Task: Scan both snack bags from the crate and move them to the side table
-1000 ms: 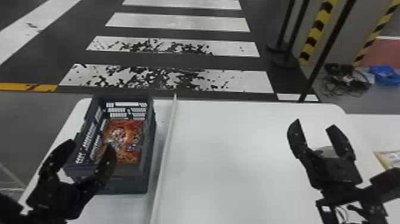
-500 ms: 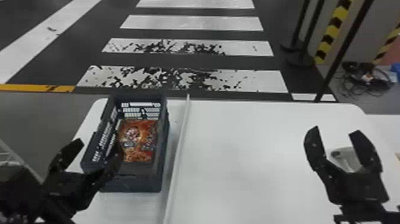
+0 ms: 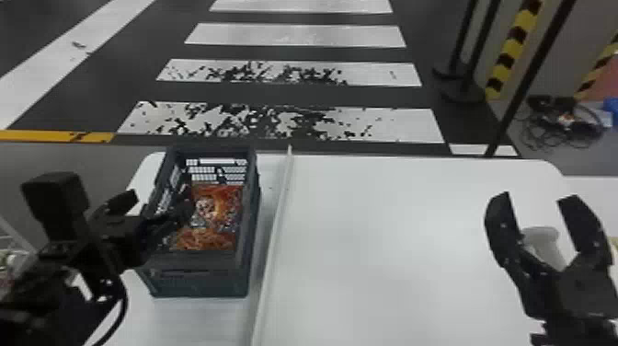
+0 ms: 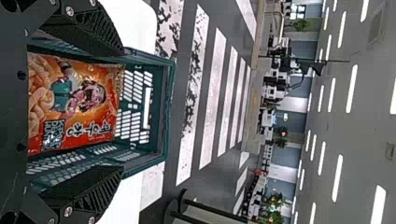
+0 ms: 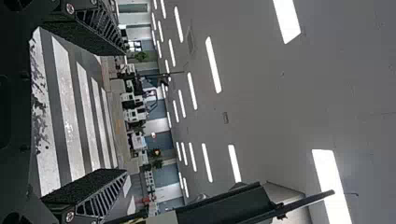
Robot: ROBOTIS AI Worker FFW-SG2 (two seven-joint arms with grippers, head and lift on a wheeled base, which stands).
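At eight o'clock in the head view, a snack bag (image 3: 212,209) lies inside the crate (image 3: 197,283). The left gripper (image 3: 162,202), jaws wide, is at the crate's nine-o'clock rim. Past the pale strip (image 3: 272,239), tabletop (image 3: 391,248) stretches toward the right gripper (image 3: 536,198), wide-jawed near three o'clock.

Orange-red snack bag (image 3: 223,207), printed face showing, inside the upright, open-topped, dark blue-green crate (image 3: 202,260).

Indoor test hall or lab, crosswalk stripes (image 3: 294,36) across dark floor, yellow-black hazard striping (image 3: 512,46), loose cables (image 3: 552,131), ceiling strip lights (image 4: 351,88), far-off plants (image 4: 301,24)
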